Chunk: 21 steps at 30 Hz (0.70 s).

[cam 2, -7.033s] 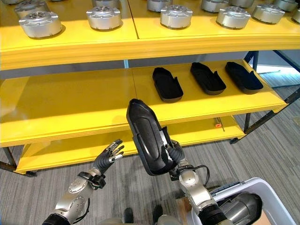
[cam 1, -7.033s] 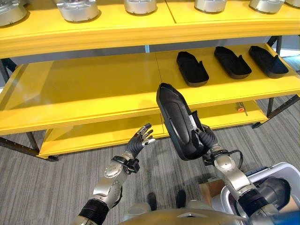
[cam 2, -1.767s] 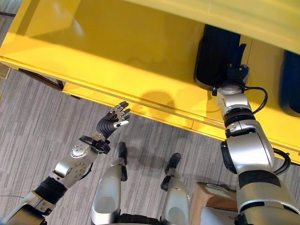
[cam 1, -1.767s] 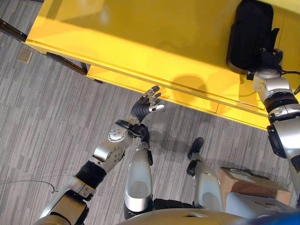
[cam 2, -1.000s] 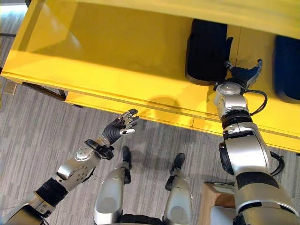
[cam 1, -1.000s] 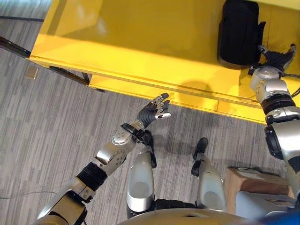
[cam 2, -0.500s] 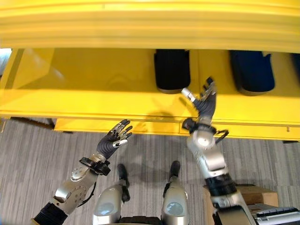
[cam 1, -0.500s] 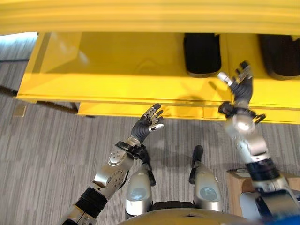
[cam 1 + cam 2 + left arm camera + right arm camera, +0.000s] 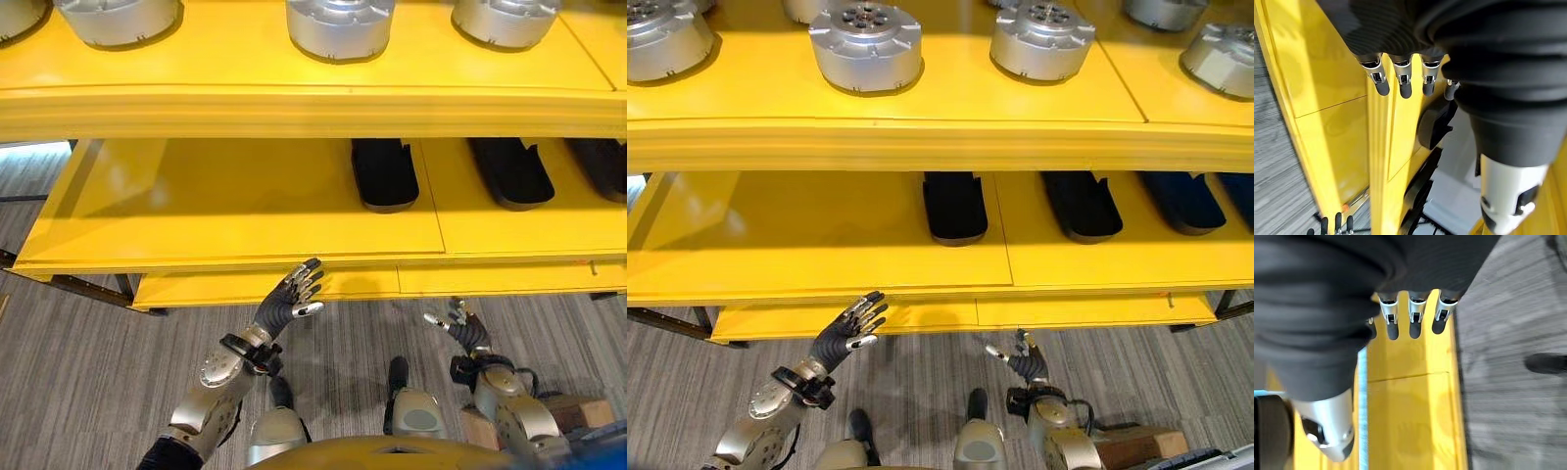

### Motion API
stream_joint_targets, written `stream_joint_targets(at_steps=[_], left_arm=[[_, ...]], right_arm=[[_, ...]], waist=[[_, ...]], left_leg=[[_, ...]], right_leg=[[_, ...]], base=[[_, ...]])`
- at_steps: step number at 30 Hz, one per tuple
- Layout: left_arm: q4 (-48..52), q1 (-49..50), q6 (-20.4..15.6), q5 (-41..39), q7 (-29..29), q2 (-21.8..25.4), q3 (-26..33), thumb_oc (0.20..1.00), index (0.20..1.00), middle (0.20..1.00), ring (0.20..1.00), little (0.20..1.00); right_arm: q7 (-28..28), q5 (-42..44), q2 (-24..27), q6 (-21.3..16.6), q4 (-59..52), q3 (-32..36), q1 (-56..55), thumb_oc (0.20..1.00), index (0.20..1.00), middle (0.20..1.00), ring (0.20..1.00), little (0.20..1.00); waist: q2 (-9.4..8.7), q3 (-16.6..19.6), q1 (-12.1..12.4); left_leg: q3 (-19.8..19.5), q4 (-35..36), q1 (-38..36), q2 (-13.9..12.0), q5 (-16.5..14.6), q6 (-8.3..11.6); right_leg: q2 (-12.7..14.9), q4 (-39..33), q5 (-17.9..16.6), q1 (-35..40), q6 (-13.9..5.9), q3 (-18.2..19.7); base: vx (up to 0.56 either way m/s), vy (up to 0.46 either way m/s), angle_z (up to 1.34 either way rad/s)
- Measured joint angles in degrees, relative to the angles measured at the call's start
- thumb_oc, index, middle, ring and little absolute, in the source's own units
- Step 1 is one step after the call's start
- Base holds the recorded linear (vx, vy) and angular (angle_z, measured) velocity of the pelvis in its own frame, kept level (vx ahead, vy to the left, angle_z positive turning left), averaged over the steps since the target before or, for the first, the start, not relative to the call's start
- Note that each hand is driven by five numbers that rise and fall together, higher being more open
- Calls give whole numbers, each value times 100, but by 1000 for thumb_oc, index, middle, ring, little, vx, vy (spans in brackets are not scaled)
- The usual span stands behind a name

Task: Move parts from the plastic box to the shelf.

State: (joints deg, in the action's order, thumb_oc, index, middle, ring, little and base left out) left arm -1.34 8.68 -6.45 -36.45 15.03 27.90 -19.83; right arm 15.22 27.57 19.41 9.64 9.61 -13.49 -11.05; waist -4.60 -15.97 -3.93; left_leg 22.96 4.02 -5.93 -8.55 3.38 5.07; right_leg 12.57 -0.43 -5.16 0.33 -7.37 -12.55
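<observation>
Yellow shelf [image 9: 245, 211] with three tiers in sight. Upper tier: silver round parts [image 9: 865, 44] in a row. Middle tier: black parts laid side by side toward the right, the leftmost [image 9: 384, 172] resting flat just left of the panel seam, a second [image 9: 509, 171] beside it and apart from it. Left hand [image 9: 292, 297] raised in front of the shelf's lower edge, fingers straight and loosely spread, holding nothing. Right hand [image 9: 460, 328] low, in front of the shelf and well clear of the black parts, fingers relaxed and spread, holding nothing. Plastic box: a pale corner at the lower right of the right eye view may be its rim, not certain. Step in hand, by judgement: one placement complete, both hands free between cycles. Next move calls for a turn toward the box, a grasp on a further part there, and a carry to the bare stretch of middle tier left of the leftmost black part
</observation>
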Motion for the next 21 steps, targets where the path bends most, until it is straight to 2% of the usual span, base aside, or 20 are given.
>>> stream_joint_targets(at_steps=[3, 4, 5, 6, 8, 9, 10, 11, 12, 13, 14, 15, 16, 17, 18, 19, 20, 21], left_arm=[[-22, -4, 112, 2, 116, 24, 15, 1000, 1000, 1000, 1000, 1000], [-133, -83, 132, 63, 171, 11, -18, 1000, 1000, 1000, 1000, 1000], [-214, -123, 146, 131, 224, 4, -42, 1000, 1000, 1000, 1000, 1000], [-225, -114, 171, 137, 238, 3, -38, 1000, 1000, 1000, 1000, 1000], [-229, -83, 188, 131, 255, -1, -26, 1000, 1000, 1000, 1000, 1000], [-247, -79, 193, 99, 279, 12, -13, 1000, 1000, 1000, 1000, 1000], [-372, -86, 228, -44, 342, -64, 20, 1000, 1000, 1000, 1000, 1000], [-369, -90, 229, -130, 348, -87, 6, 1000, 1000, 1000, 1000, 1000], [-348, -141, 216, -257, 401, -80, -35, 1000, 1000, 1000, 1000, 1000], [-378, -85, 216, -336, 446, -52, -35, 1000, 1000, 1000, 1000, 1000], [-442, -24, 236, -354, 464, -48, -40, 1000, 1000, 1000, 1000, 1000], [-515, -24, 213, -376, 479, -94, -56, 1000, 1000, 1000, 1000, 1000], [-512, -27, 193, -413, 484, -107, -26, 1000, 1000, 1000, 1000, 1000], [-625, -84, 200, -529, 506, -215, 41, 1000, 1000, 1000, 1000, 1000], [-670, -116, 223, -588, 506, -279, 84, 1000, 1000, 1000, 1000, 1000], [-658, -85, 215, -896, 545, -348, 229, 1000, 1000, 1000, 1000, 1000], [-653, -85, 199, -1044, 578, -346, 286, 1000, 1000, 1000, 1000, 1000], [-668, 1, 170, -1178, 585, -312, 357, 1000, 1000, 1000, 1000, 1000]], right_arm=[[85, 35, 15, -73, 56, 26, 62, 1000, 1000, 1000, 1000, 1000], [176, 37, 11, -188, 71, 114, 216, 1000, 1000, 1000, 1000, 1000], [219, 38, 11, -239, 72, 207, 278, 1000, 1000, 1000, 1000, 1000], [263, 37, 14, -277, 68, 275, 384, 1000, 1000, 1000, 1000, 1000], [284, 35, 9, -390, -58, 478, 513, 1000, 1000, 1000, 1000, 1000], [282, 34, 21, -445, -148, 522, 547, 1000, 1000, 1000, 1000, 1000], [259, 36, 78, -445, -49, 503, 538, 1000, 1000, 1000, 1000, 1000], [247, 36, 102, -433, -23, 506, 499, 1000, 1000, 1000, 1000, 1000], [208, 37, 136, -444, -28, 531, 397, 1000, 1000, 1000, 1000, 1000], [161, 38, 129, -445, -21, 534, 383, 1000, 1000, 1000, 1000, 1000], [108, 37, 145, -460, -30, 543, 379, 1000, 1000, 1000, 1000, 1000], [89, 46, 153, -516, -10, 538, 494, 1000, 1000, 1000, 1000, 1000], [78, 56, 151, -522, 7, 525, 606, 1000, 1000, 1000, 1000, 1000], [62, 97, 160, -530, 98, 446, 1048, 1000, 1000, 1000, 1000, 1000], [69, 113, 186, -504, 103, 407, 1073, 1000, 1000, 1000, 1000, 1000], [84, 133, 188, -498, 90, 369, 1028, 1000, 1000, 1000, 1000, 1000], [92, 129, 183, -496, 90, 345, 1011, 1000, 1000, 1000, 1000, 1000], [101, 124, 175, -494, 90, 340, 973, 1000, 1000, 1000, 1000, 1000]], waist=[[-152, 87, 0], [-239, 59, -21], [-245, 52, -69], [-225, 37, -67], [-163, -2, -110], [-93, -54, -138], [145, -108, -146], [225, -96, -144], [274, -104, -104], [246, -93, 4], [274, -101, 10], [336, -88, 43], [413, -92, 160], [472, -203, 183], [495, -188, 146], [371, -85, 201], [287, -16, 226], [154, 75, 350]], left_leg=[[37, 12, -24, 11, -5, 7], [93, -25, -37, 14, -19, -7], [150, -45, -32, 4, -34, -29], [204, -30, -31, -13, -47, -47], [367, -83, 13, -26, -131, -176], [427, -125, 84, -87, -142, -262], [559, -32, 188, -292, -25, -505], [581, -23, 237, -359, -25, -495], [621, -113, 266, -367, -6, -480], [666, -146, 262, -387, -43, -437], [699, -132, 259, -331, -72, -405], [759, -88, 274, -240, -100, -451], [783, -69, 292, -151, -162, -546], [1079, -100, 326, -260, 30, -680], [1126, -141, 348, -289, 15, -683], [1375, -279, 275, -341, -38, -622], [1539, -341, 284, -365, -71, -589], [1791, -458, 243, -422, -47, -508]], right_leg=[[2, -21, -93, 27, -49, 45], [25, 94, -214, -49, -197, 63], [29, 166, -349, -141, -330, 65], [5, 196, -525, -211, -403, 54], [-68, 50, -1267, -409, -534, 18], [-112, -63, -1569, -472, -199, 30], [-260, 753, -922, -721, -109, -317], [-301, 1176, -603, -791, -73, -415], [-324, 2022, -144, -811, 106, -539], [-287, 2157, -49, -833, 171, -558], [-293, 2012, -162, -788, 90, -556], [-473, 1106, -597, -667, -395, -521], [-521, 656, -829, -547, -604, -454], [-378, 1183, -88, -678, -25, -626], [-311, 1647, 290, -679, 205, -755], [-158, 2071, 784, -339, 303, -999], [-76, 2023, 957, -133, 326, -1145], [7, 1668, 1095, 187, 352, -1377]], base=[[-57, 54, -11], [-119, 113, -19], [-165, 140, -28], [-150, 115, -33], [-157, 97, -58], [-193, 84, -64], [-180, 50, -32], [-171, 45, -12], [-85, 18, -14], [-144, -79, -37], [-169, -112, -63], [-201, -149, -92], [-148, -199, -148], [-129, -247, -132], [-136, -311, -132], [-83, -233, -81], [-126, -340, -124], [-90, -254, -106]])
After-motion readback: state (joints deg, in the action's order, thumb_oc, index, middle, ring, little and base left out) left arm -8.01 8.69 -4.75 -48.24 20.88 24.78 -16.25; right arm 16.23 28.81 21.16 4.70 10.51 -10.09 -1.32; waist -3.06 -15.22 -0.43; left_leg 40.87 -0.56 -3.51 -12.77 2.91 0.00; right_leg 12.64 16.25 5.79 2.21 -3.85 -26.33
